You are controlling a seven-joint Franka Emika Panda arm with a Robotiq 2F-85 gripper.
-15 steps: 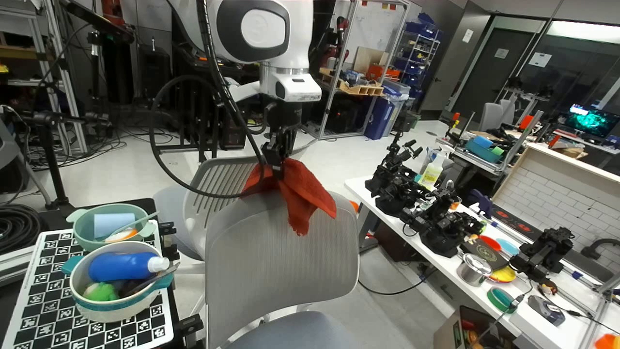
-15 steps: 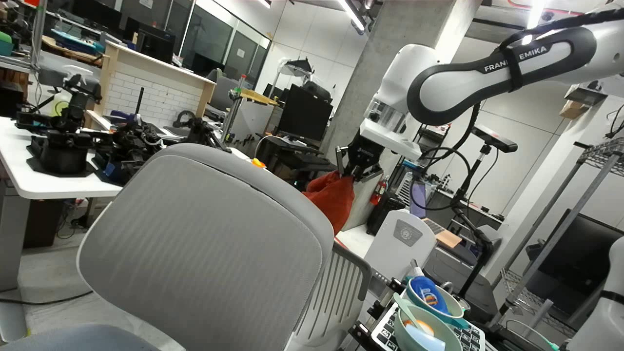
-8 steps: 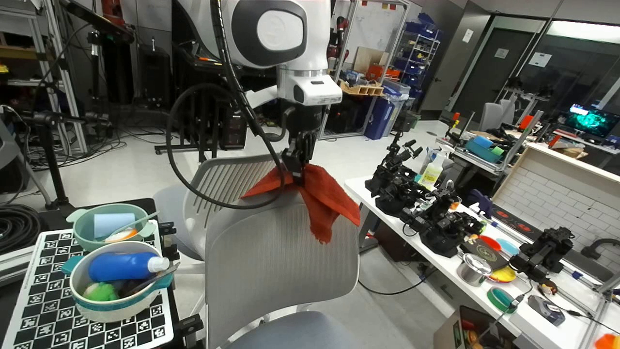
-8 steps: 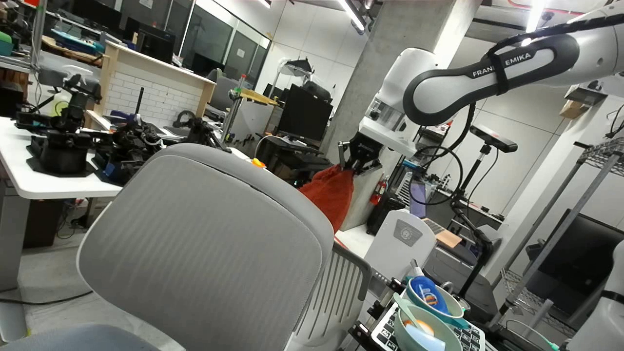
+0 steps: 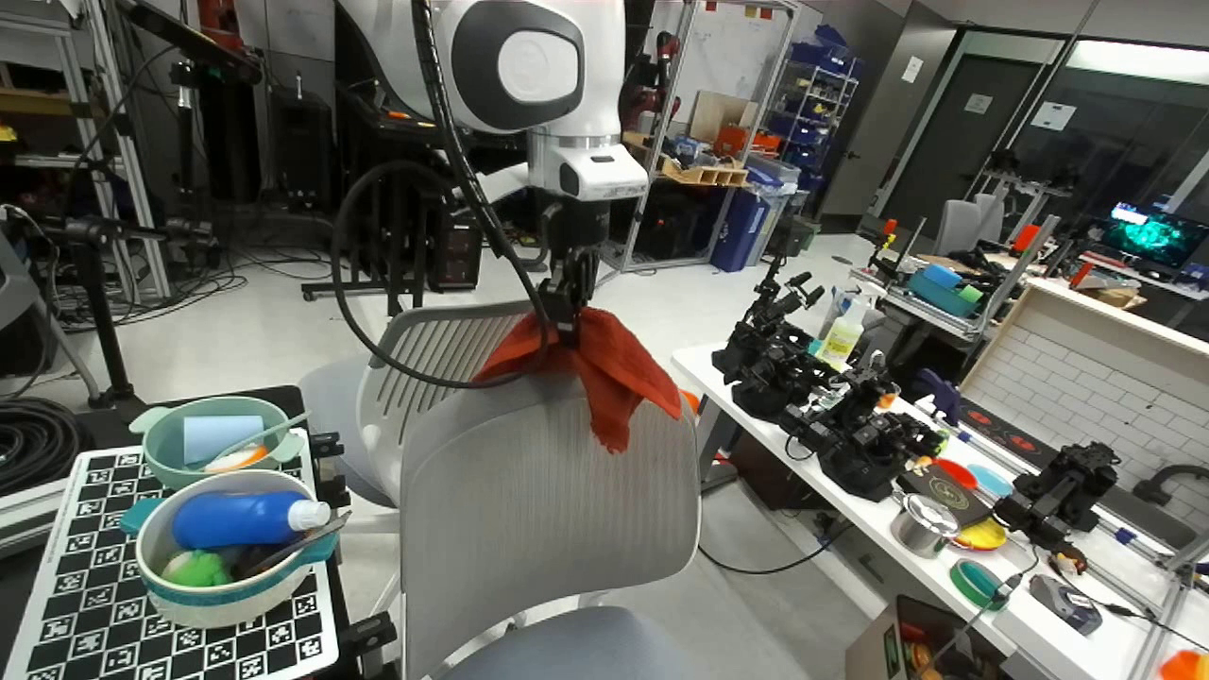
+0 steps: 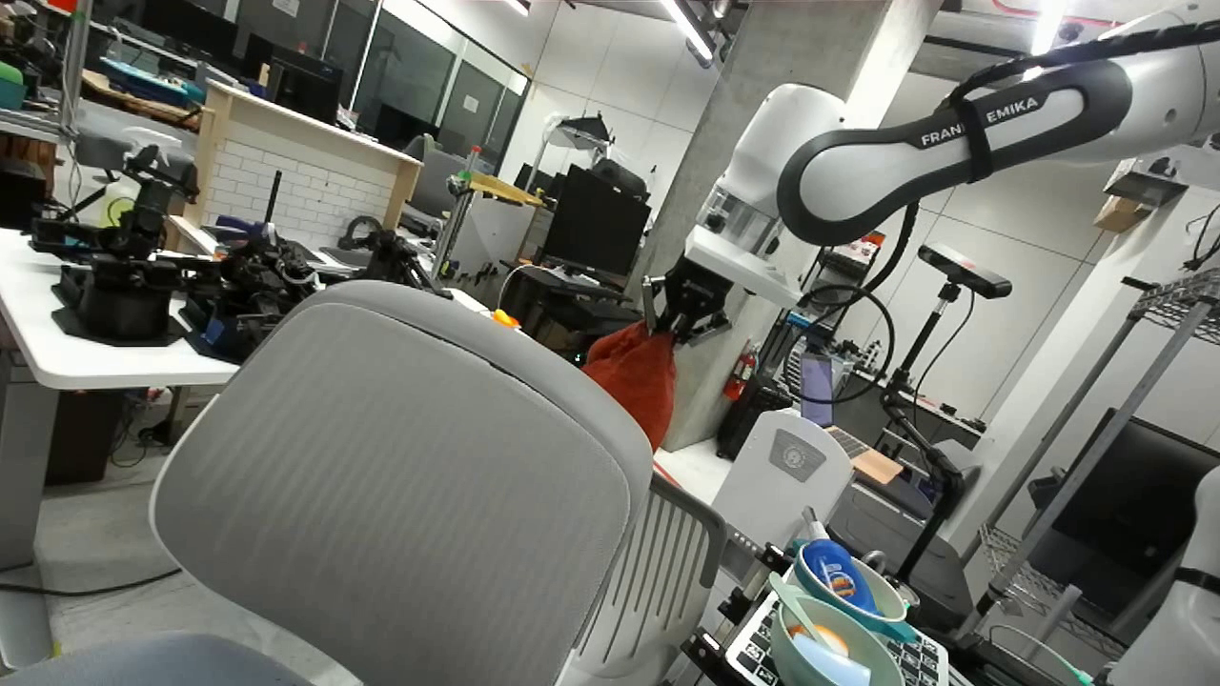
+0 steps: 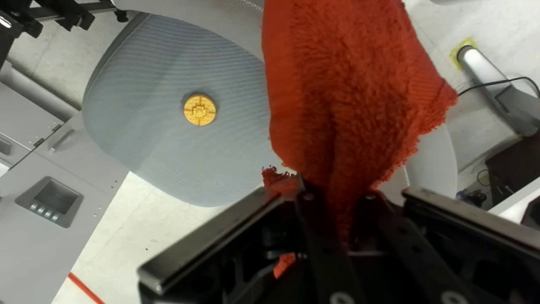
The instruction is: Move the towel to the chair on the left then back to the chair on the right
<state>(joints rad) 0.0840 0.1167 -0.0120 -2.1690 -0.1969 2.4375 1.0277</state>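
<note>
The Robotiq gripper point(image 5: 568, 340) is clenched on the orange-red towel point(image 5: 623, 366), which, in an exterior view, hangs at the top of a grey mesh chair back point(image 5: 553, 501), one corner down in front, a slatted chair back point(image 5: 439, 345) behind. A blue bottle point(image 5: 236, 520) lies in a teal-handled pot point(image 5: 222, 609) on a checkered board point(image 5: 80, 557)

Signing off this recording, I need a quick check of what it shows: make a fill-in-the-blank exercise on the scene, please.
The end effector is ____ (open/shut) on the towel.
The bottle in the teal-handled bowl is mostly ____.
In the wrist view, the round yellow object lies on the ____ of a chair.

Missing words: shut; blue; seat.
</note>
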